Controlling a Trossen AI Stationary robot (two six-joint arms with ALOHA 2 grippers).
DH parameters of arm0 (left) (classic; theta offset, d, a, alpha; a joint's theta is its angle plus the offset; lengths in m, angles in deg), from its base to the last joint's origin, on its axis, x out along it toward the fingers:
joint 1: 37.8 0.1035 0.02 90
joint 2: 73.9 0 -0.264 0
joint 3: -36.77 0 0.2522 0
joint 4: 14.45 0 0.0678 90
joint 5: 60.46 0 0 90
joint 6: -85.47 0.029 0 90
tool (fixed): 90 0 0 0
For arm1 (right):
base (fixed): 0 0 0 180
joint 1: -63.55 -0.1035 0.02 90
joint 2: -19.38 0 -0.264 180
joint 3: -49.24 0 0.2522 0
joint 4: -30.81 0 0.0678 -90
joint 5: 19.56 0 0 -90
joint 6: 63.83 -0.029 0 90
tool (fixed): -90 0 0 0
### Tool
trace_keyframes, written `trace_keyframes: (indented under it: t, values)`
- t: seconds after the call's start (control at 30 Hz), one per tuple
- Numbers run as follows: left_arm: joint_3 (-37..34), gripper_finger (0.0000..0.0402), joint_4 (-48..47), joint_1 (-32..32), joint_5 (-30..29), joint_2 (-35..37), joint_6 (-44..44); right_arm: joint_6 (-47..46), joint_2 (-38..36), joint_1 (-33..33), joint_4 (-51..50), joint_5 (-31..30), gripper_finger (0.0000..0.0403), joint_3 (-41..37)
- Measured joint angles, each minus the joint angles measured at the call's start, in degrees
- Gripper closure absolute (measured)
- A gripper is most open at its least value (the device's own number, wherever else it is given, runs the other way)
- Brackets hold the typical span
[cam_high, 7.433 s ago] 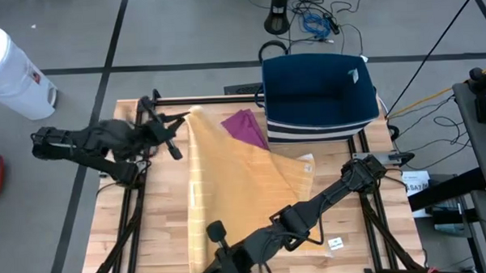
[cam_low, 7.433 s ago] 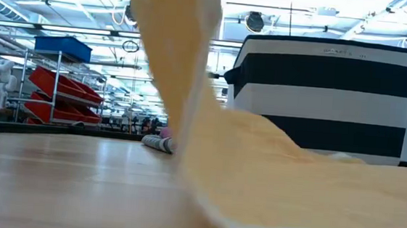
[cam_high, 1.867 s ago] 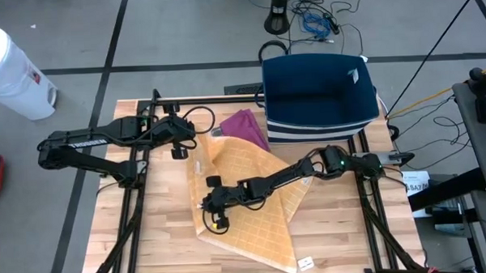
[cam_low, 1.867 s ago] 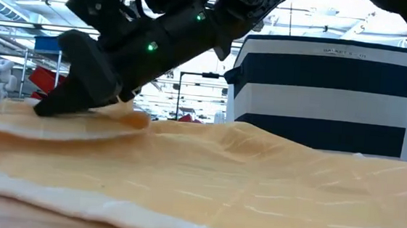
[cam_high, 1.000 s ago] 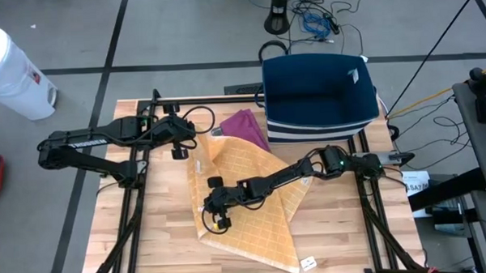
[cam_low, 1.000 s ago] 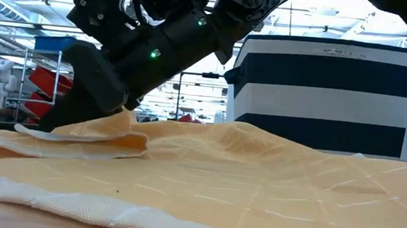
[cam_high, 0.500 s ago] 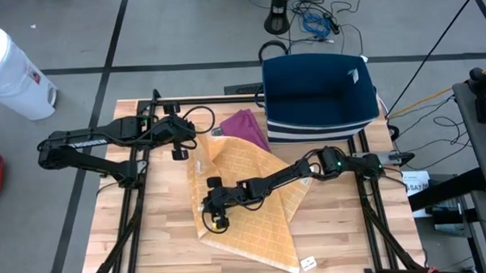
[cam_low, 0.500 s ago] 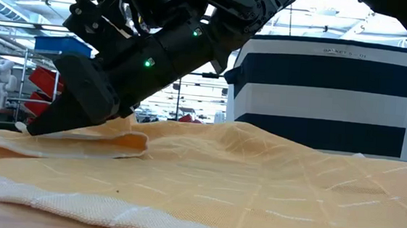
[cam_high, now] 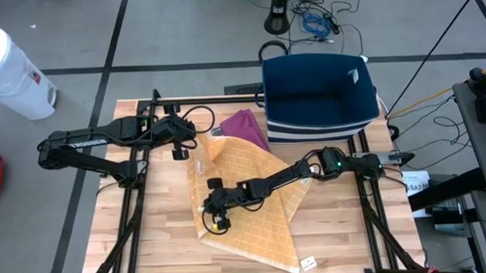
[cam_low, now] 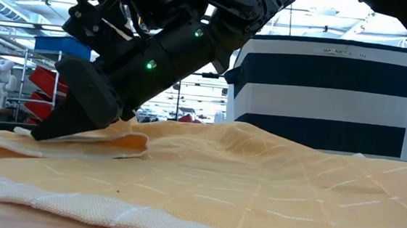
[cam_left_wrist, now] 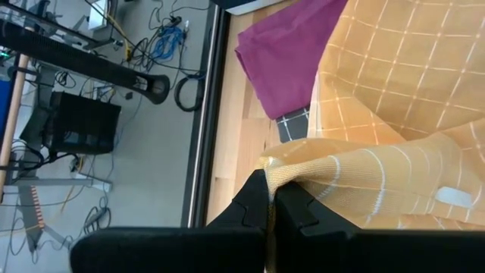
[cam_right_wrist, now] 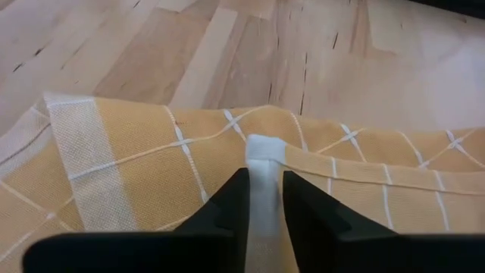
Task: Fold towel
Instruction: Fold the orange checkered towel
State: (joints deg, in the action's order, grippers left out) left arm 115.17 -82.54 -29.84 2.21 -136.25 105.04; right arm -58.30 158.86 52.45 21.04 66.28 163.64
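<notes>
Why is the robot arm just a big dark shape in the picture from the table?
Low view: bright ceiling lights behind leave the right arm's pincer a silhouette, and the nearest towel edge looks soft. High view: even light, faint shadows.

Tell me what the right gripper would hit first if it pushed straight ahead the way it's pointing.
The right gripper is closing on a white strip on the yellow towel; straight on, it would likely press more towel, then the bare wooden table, though depth is unclear.

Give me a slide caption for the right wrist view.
Right tool closing on the yellow towel's white hem on the wooden table.
</notes>
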Motion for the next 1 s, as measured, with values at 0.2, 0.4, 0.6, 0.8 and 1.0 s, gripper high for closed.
trace_keyframes:
  t: [0.2,0.4,0.6,0.8,1.0]
  values:
    - [0.0,0.0401,0.0,0.0,0.0,0.0,0.0,0.2,-0.1,0.1,-0.4,0.0,0.0387,0.0]
    - [0.0,0.0401,0.0,0.0,0.0,0.0,-0.1,1.2,-0.1,0.1,-0.5,0.0,0.0400,0.0]
    - [0.0,0.0401,0.0,0.0,0.0,0.0,-0.1,2.0,-0.4,-0.1,1.7,0.0,0.0402,0.0]
    - [0.0,0.0401,0.0,0.0,-1.9,0.0,0.2,4.2,-5.1,-2.2,5.5,-0.5,0.0402,0.0]
    - [0.0,0.0401,0.2,0.0,-6.0,0.0,1.1,10.4,-13.1,-7.2,7.5,-4.6,0.0403,0.0]
